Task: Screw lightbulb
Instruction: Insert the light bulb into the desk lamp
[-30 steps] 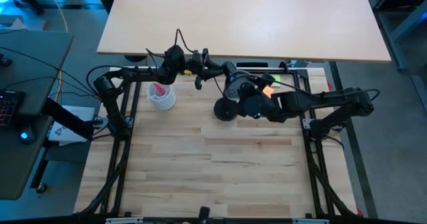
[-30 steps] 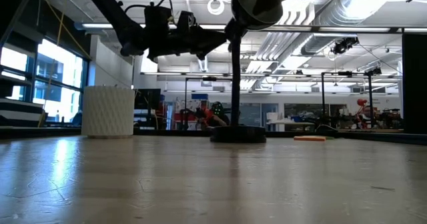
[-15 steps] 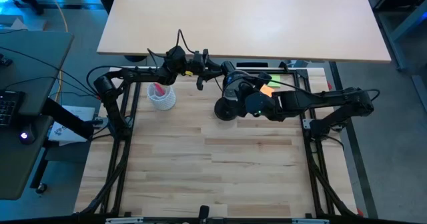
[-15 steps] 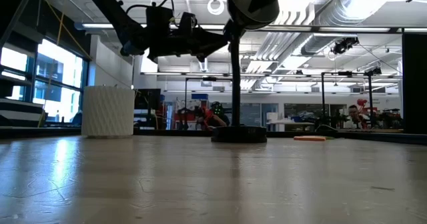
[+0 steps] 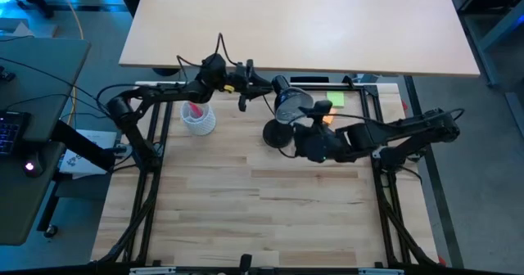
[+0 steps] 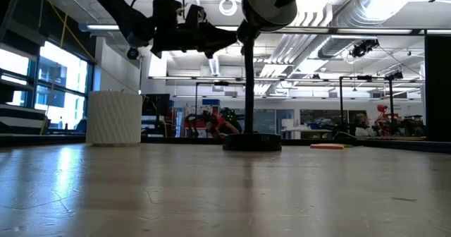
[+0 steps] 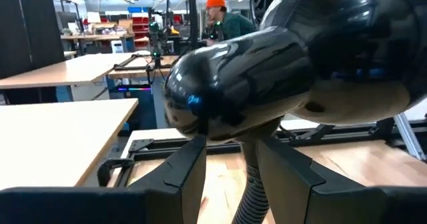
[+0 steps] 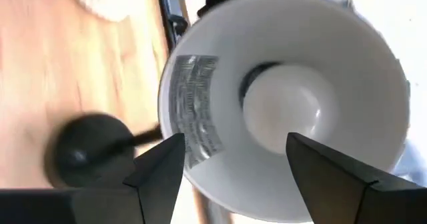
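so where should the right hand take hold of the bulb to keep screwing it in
Probably by the rounded white dome of the bulb, coming straight in through the open mouth of the lamp shade. The bulb sits deep in the shade with its screw end hidden in the socket, so only the dome is reachable. The right hand is open and already faces it; fingers on opposite sides of the dome.

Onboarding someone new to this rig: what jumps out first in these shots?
The black desk lamp at the far middle of the table, with the left gripper closed on its shade from behind. In the right wrist view, the lightbulb already sits in the shade's white interior, and the open right gripper points slightly downward at it without touching. Left of the lamp stands a white ribbed cup with pink items.
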